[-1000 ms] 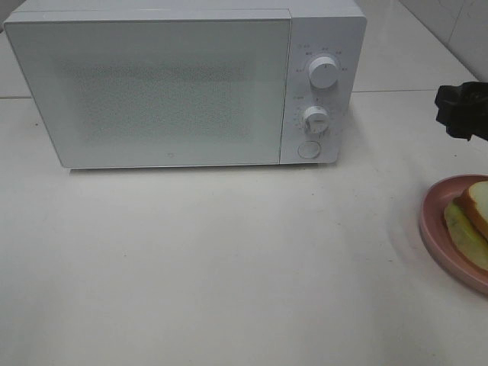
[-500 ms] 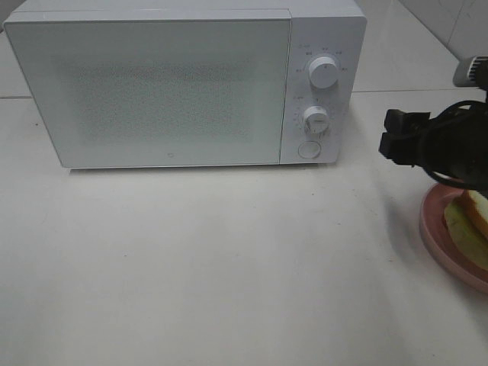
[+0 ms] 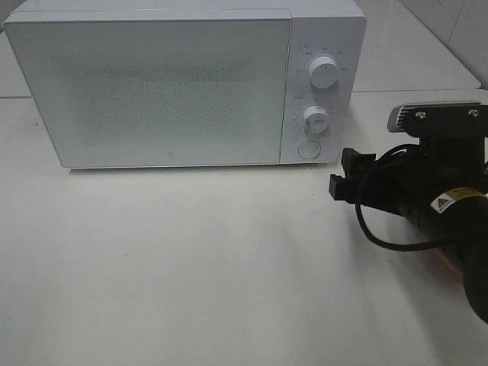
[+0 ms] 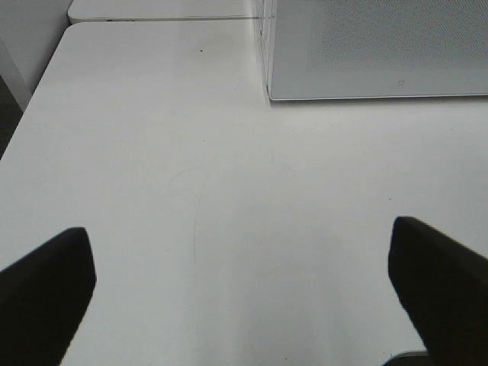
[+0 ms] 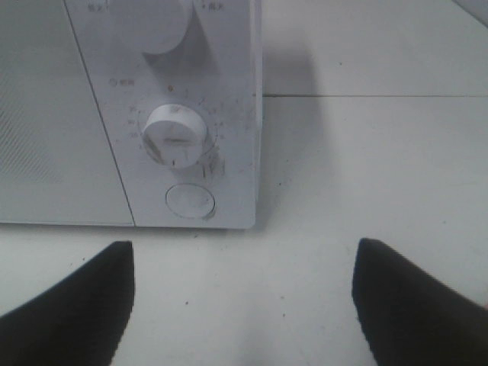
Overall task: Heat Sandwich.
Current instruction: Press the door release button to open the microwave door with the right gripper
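Jaws wide apart and empty on left gripper (image 4: 242,267) and right gripper (image 3: 343,172); right now nearer microwave (image 3: 152,84)

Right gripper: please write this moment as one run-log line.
right gripper open, empty, facing button | left gripper open, empty, above table | microwave door shut

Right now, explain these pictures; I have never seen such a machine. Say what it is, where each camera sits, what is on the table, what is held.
It is a robot with two arms, each ending in a two-fingered gripper. One picture looks down from a high camera; the other two come from wrist cameras. A white microwave, door shut, stands on the table. The right gripper is open, facing the microwave's lower dial and round button. The left gripper is open above the table. Neither holds anything.
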### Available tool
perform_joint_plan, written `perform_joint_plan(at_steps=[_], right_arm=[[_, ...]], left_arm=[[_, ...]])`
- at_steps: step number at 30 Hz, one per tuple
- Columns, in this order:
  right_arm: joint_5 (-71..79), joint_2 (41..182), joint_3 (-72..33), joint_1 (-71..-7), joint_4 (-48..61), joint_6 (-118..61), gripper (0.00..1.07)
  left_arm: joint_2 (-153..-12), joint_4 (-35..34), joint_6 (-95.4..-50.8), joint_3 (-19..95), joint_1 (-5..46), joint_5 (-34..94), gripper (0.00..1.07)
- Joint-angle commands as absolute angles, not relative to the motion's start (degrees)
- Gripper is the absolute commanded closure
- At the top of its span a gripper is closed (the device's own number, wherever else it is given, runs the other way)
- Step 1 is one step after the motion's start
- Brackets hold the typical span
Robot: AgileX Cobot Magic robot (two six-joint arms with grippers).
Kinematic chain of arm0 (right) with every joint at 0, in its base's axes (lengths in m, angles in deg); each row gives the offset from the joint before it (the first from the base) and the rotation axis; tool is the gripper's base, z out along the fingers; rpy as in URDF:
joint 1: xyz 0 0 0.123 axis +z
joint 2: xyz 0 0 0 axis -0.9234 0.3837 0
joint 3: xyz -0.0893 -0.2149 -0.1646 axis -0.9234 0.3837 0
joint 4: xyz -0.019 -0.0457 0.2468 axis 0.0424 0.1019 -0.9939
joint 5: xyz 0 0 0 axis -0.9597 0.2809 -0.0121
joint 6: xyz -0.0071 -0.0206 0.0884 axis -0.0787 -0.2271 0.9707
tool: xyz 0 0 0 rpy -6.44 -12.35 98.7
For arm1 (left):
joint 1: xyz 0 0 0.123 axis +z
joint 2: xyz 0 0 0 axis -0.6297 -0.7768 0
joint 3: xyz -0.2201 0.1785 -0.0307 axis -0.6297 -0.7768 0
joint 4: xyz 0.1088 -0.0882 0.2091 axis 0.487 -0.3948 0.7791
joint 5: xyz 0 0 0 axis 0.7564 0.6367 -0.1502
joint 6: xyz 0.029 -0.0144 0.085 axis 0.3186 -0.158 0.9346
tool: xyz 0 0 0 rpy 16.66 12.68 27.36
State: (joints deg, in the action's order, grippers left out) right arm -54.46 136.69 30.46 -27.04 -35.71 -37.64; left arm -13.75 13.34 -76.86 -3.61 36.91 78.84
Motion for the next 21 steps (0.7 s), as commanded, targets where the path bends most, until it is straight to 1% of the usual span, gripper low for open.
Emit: perform_joint_plan(at_steps=[1,6,13,17,20,21], right_arm=[[-56.4,138.0,29.6,-24.3,-38.5,-38.4,0.31],[-56.4,138.5,29.5,-21.9,-40.6,-39.0,0.31],[-56.3,138.5,29.5,-21.9,-40.8,-36.9,0.31],[-56.3,138.5,29.5,-21.9,-40.8,-30.0,0.31],[-56.2,138.5,29.5,-21.9,-40.8,-18.8,0.31],[-56.2,138.5,29.5,-21.9,-40.8,-11.6,0.31]], left_arm=[[-12.1,13.2,-77.1,-3.8,37.0,78.4,0.05],[-12.1,13.2,-77.1,-3.8,37.0,78.4,0.05],[-12.1,13.2,-77.1,-3.8,37.0,78.4,0.05],[-12.1,13.2,-77.1,-3.8,37.0,78.4,0.05],[-12.1,13.2,-77.1,-3.8,37.0,78.4,0.05],[-12.1,13.2,-77.1,-3.8,37.0,78.4,0.05]])
